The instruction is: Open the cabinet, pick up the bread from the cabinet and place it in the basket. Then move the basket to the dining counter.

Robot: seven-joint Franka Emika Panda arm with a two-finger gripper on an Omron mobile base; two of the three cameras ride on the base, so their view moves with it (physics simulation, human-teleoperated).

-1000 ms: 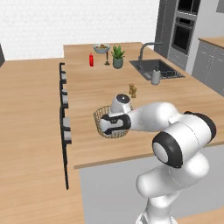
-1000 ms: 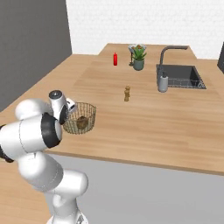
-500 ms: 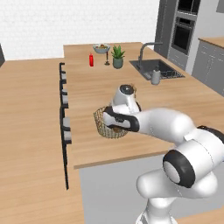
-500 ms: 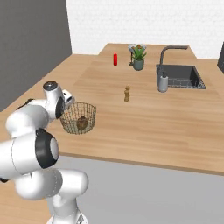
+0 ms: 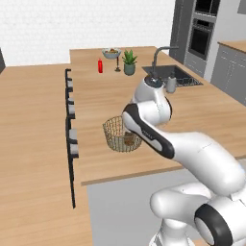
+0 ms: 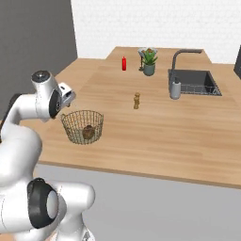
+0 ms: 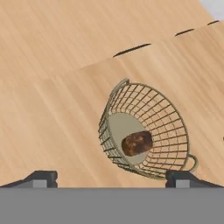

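Gripper [image 7: 111,178] has let go & pulled up w/ fingers spread wide, wire basket [image 6: 83,126] w/ bread [image 7: 137,143] inside sits near dining counter's [image 6: 164,132] front edge — task looks done.

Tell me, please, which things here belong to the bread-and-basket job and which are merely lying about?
Job:
- bread, lying in the basket
- basket, standing on the dining counter
- tool, open, holding nothing

Lying about:
- red bottle
- potted plant
- bowl
- pepper mill
- soap dispenser
- faucet
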